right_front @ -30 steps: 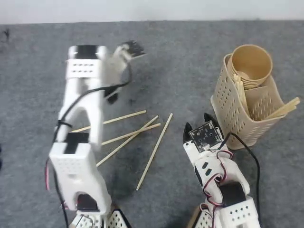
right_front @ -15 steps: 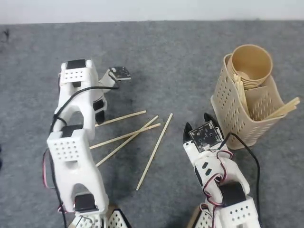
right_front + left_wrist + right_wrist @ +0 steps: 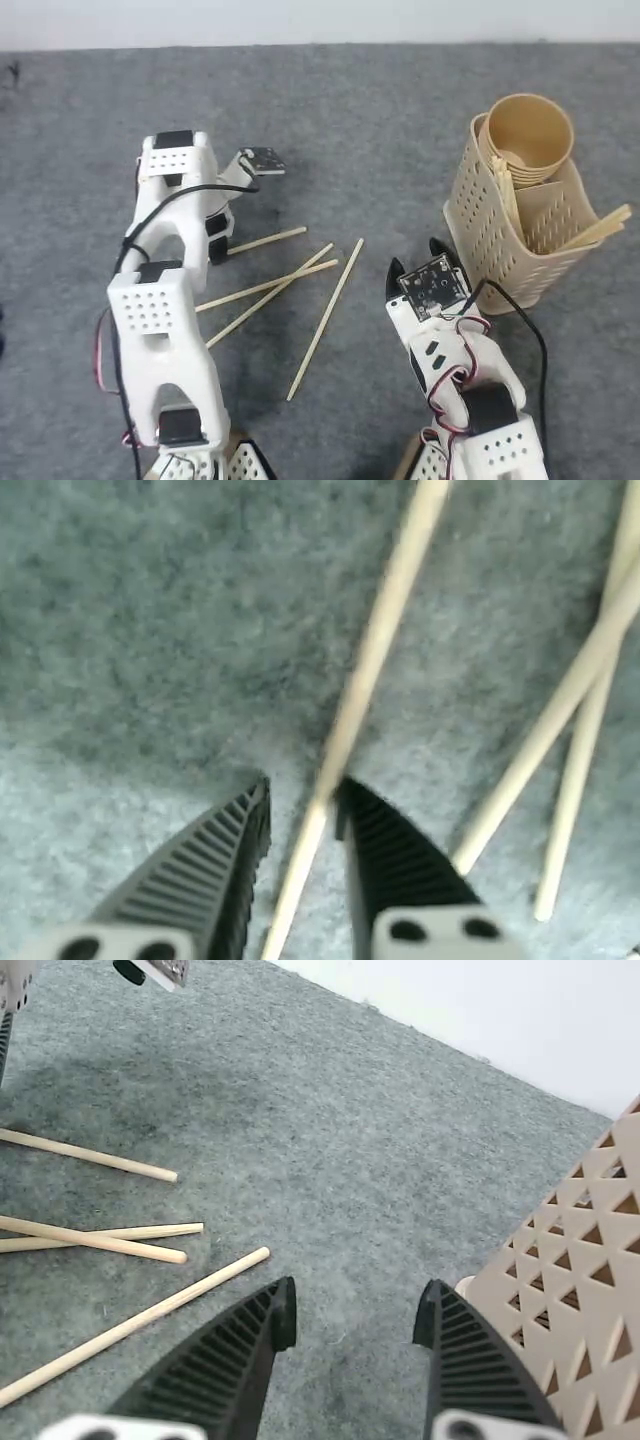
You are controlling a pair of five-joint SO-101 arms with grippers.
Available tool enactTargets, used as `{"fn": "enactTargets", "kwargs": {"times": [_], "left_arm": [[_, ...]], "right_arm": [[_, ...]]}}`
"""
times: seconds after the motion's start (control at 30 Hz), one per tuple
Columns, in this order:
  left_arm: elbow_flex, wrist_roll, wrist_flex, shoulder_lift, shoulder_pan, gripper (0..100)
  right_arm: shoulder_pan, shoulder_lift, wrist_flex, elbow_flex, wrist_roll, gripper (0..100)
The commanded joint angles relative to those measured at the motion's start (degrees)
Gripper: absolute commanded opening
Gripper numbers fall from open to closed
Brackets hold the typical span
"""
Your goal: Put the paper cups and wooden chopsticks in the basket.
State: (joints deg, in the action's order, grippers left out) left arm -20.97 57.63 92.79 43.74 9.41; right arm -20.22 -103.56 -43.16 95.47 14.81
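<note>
High view is showing paper cups [image 3: 528, 130] stacked in the basket [image 3: 482, 240] by the counter's right edge, four wooden chopsticks [image 3: 326, 319] lying mid-counter; left end effector [image 3: 300, 792] is narrowly straddling one, right end effector [image 3: 355, 1312] gaping, empty.

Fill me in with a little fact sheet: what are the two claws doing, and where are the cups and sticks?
Left claw: open, straddling one chopstick
Right claw: open, empty, beside the basket
Paper cups: stacked in the basket
Chopsticks in basket: several
Loose chopsticks: four on the grey mat, counting the straddled one
</note>
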Motion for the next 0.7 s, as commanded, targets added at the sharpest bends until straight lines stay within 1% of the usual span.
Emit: {"fn": "enactTargets", "kwargs": {"times": [0.0, 0.1, 0.17, 0.2, 0.27, 0.33, 0.43, 0.57, 0.67], "left_arm": [[-0.48, 0.62, -1.93, 0.0, -1.05, 2], [-0.48, 0.53, -1.41, 0.62, -1.23, 1], [-1.19, -0.26, 2.02, 0.44, -2.73, 1], [-2.51, -2.73, 4.22, -0.62, -3.87, 1], [-7.08, -10.81, 7.38, -4.13, -6.07, 1], [-12.53, -17.58, 7.74, -8.7, -7.65, 1], [-18.51, -23.65, 7.65, -15.65, -10.64, 1], [-22.64, -30.42, 7.3, -23.74, -17.14, 1], [-24.84, -34.73, 3.87, -27.96, -22.33, 1]], "right_arm": [[0.22, -0.48, 1.45, 0.88, 0.7, 20.8], [0.22, -0.48, 1.45, 0.88, 0.7, 20.8], [0.22, -0.48, 1.45, 0.88, 0.7, 20.8], [0.22, -0.48, 1.45, 0.88, 0.7, 20.8], [0.22, -0.48, 1.45, 0.88, 0.7, 20.8], [0.22, -0.48, 1.45, 0.88, 0.7, 20.9], [0.31, -0.48, 1.54, 0.88, 0.7, 20.9], [1.27, -0.48, 1.8, 0.88, 0.53, 20.9], [2.77, -0.48, 2.86, 0.88, 0.26, 20.9]]}}
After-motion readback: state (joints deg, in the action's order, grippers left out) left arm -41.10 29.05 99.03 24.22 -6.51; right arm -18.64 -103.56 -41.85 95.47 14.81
